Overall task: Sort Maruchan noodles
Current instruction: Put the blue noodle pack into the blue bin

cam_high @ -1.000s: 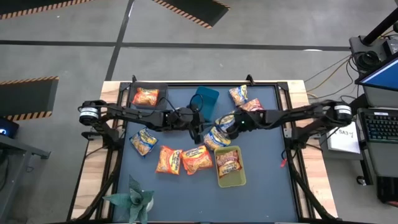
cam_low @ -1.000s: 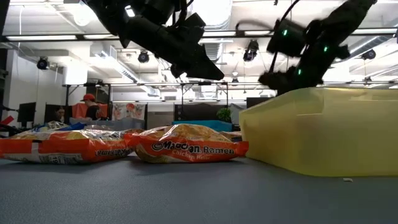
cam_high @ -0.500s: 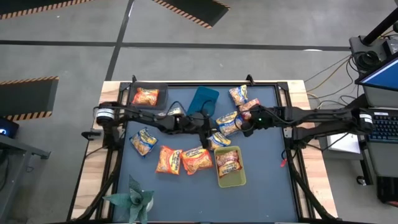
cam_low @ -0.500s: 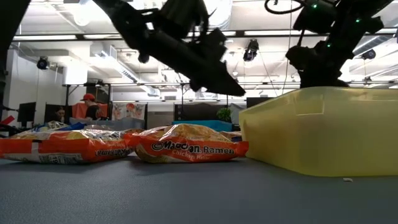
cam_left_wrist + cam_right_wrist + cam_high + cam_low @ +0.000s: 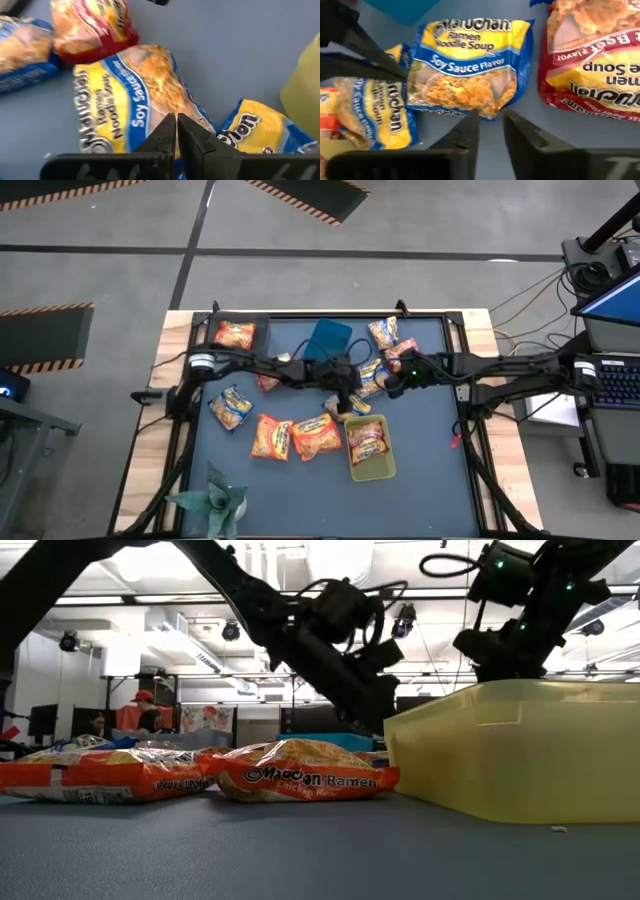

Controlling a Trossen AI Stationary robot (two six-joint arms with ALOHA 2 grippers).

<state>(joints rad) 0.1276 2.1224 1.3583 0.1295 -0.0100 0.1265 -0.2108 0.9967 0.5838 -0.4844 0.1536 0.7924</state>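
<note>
The step in hand, as I judge it, is lifting the blue-and-yellow soy sauce packet [image 5: 370, 375] that lies just right of centre in the high view, beside a red packet [image 5: 405, 352]. The left claw [image 5: 176, 117] is fully closed, its tips down on that packet's edge. Whether any wrapper is pinched between them I cannot tell. The right claw [image 5: 491, 114] hovers at the same packet's near edge with only a narrow gap between its fingers, and it has hold of nothing.

To do this well, only one claw should take the packet. It should pinch a crimped end rather than the slippery middle, then lift straight up so the neighbouring packet [image 5: 345, 405] is not dragged along. The other arm should back off first, because the two claws sit very close together and a collision is the main risk.

Counting in the high view:
- **Blue-and-yellow packets:** four, namely one at upper right, two just right of centre and one at centre left [image 5: 230, 408].
- **Orange packets:** three, I think. One is in the black tray [image 5: 260, 330] at upper left and two are at lower centre.
- **Red packets:** three, one of them in the yellow-green bin [image 5: 372, 474] and one half hidden under the left arm.
- **Bins:** that yellow-green one, plus one blue bin [image 5: 328, 340] at upper centre of the counter [image 5: 420, 450].
</note>
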